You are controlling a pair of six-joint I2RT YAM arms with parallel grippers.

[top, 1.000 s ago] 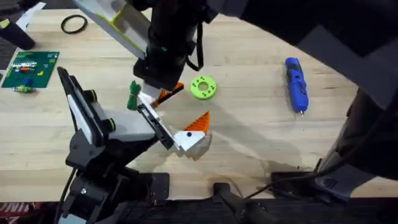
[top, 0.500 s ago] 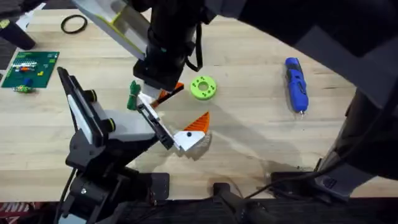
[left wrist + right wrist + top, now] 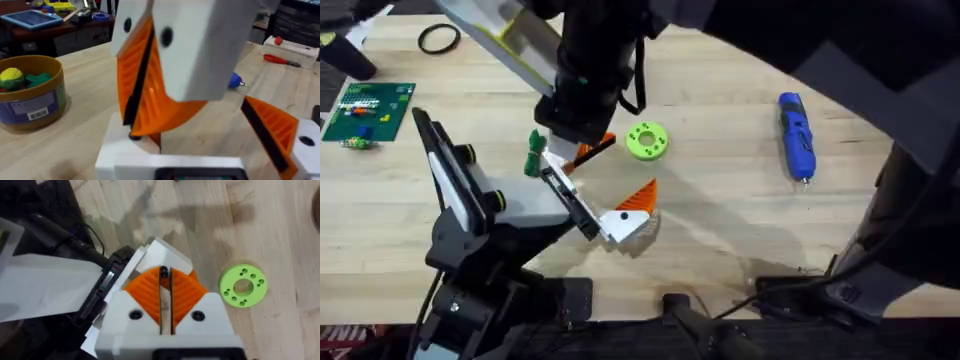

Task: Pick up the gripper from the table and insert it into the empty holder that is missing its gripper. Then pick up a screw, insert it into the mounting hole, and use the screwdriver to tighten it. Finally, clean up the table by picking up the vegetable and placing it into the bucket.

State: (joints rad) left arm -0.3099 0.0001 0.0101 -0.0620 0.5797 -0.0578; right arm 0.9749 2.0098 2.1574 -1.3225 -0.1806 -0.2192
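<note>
1. Two orange ribbed pads (image 3: 142,287) of the right gripper (image 3: 165,277) are clenched, w/ just a thin slit between them. Can't tell what, if anything, is pinched there.
2. Tips point down at the white bar-shaped holder (image 3: 618,226) on the grey-and-black arm w/ green-ringed knobs. In the left wrist view they look to touch its top face.
3. An orange ribbed wedge w/ white base (image 3: 640,195) sits at the holder's far end. Can't tell if it's seated or screwed.
4. Small dark green leafy vegetable (image 3: 533,153) lies just beside the right wrist, on the table, not yet binned. Lime green round disc w/ holes (image 3: 647,141) is near on the other side.
5. Blue pen-shaped screwdriver (image 3: 796,135) lies well apart, untouched. Round brown bucket (image 3: 31,92) holds toy bits already.
6. Risks, my read: pushing down off-axis could jam or skew the part in its slot. A loose pinch could drop it. A wrist swing could knock the vegetable away.
7. Vs 1 s ago: no visible change. The arm holds the same spot and the table items haven't moved.
</note>
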